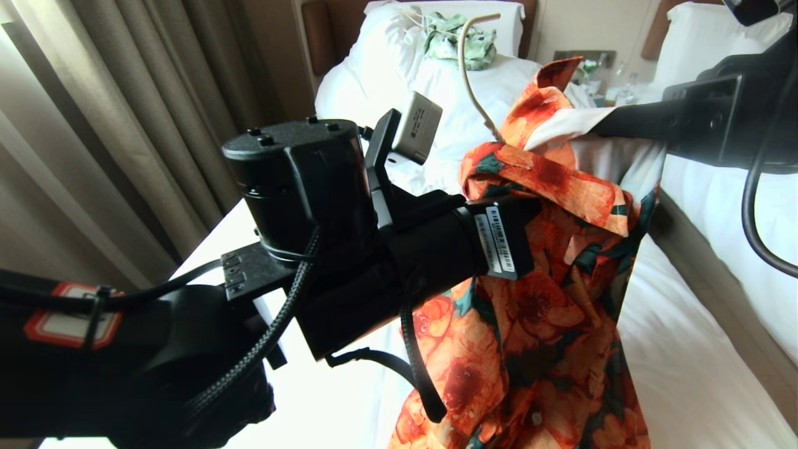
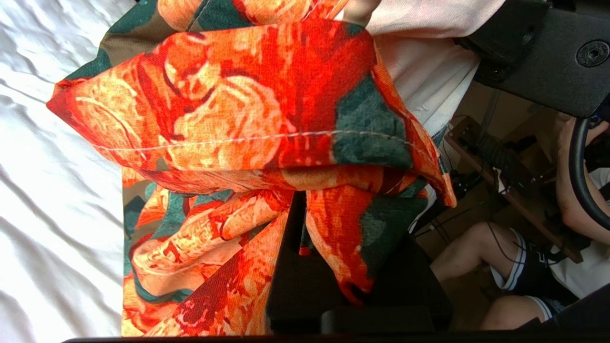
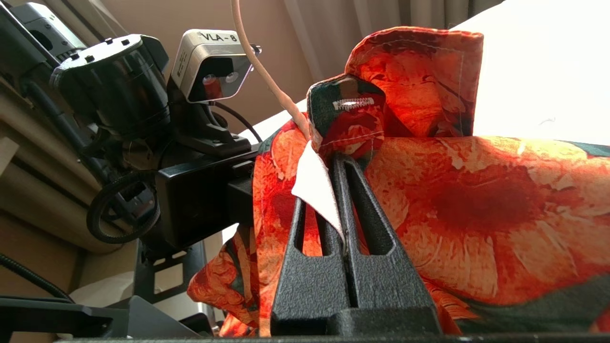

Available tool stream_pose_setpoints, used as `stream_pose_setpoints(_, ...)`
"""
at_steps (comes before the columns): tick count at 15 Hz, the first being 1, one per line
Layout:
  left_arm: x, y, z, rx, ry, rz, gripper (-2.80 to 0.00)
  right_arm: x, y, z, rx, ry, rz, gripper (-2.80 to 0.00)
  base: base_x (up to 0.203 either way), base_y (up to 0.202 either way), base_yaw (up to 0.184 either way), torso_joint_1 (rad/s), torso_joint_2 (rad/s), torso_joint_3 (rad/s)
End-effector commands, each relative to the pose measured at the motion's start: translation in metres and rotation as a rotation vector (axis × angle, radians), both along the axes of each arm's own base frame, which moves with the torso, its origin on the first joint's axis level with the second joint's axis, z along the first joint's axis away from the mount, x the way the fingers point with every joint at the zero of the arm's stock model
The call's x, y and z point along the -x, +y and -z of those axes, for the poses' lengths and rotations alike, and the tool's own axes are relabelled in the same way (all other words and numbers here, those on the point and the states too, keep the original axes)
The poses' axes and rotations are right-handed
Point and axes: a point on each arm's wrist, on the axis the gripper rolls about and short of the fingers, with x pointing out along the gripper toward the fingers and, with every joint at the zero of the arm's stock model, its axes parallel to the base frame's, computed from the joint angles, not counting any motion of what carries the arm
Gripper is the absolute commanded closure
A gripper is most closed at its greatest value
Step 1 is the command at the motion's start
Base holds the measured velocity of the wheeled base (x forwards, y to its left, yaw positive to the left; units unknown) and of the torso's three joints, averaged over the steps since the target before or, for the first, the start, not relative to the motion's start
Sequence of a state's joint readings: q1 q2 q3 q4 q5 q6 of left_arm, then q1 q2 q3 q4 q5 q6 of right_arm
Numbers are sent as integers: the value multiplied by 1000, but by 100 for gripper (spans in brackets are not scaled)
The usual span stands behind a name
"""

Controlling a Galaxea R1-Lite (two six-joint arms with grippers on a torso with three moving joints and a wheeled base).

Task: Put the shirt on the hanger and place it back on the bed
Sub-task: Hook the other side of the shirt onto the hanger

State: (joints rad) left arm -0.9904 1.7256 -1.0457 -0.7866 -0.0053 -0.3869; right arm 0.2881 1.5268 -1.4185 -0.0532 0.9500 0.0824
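Above the bed [image 1: 686, 374], both the left gripper [image 2: 298, 224] and right gripper [image 3: 339, 164] pinch the shirt [image 1: 548, 312].

Daylight enters from the curtained side, left of the left gripper [image 1: 530, 206], and overexposes the white sheet of the bed [image 1: 299, 399] below it to a featureless glare. The shirt [image 1: 536, 337] at the gripper is evenly lit and sharp, while the black arm housings behind it show almost no detail. In the right wrist view, the bedding beyond the right gripper [image 3: 340, 162] is blown out, and the head view bends lines near its edges.
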Motion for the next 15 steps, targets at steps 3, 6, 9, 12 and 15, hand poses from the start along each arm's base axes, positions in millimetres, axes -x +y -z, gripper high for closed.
stream_pose_setpoints(3, 1, -7, 5, 99, -63, 7, 0, -1, -1, 1, 2, -3, 0, 0, 0, 0, 0, 0, 0, 0)
stream_pose_setpoints(6, 1, -11, 9, 141, -88, 12, 0, 0, -3, 0, 2, -4, 2, 0, 0, 0, 0, 0, 0, 0)
stream_pose_setpoints(9, 3, -10, 5, 168, -108, 15, 0, 1, -3, -2, -1, -14, 3, 0, 0, 0, 0, 0, 0, 0)
stream_pose_setpoints(12, 7, -8, -1, 186, -152, 16, 0, 6, -3, -6, -5, -29, 2, 0, 0, 0, 0, 0, 0, 0)
stream_pose_setpoints(15, 12, -1, -12, 211, -174, 9, 0, 11, -5, -9, -7, -26, 5, 0, 0, 0, 0, 0, 0, 0)
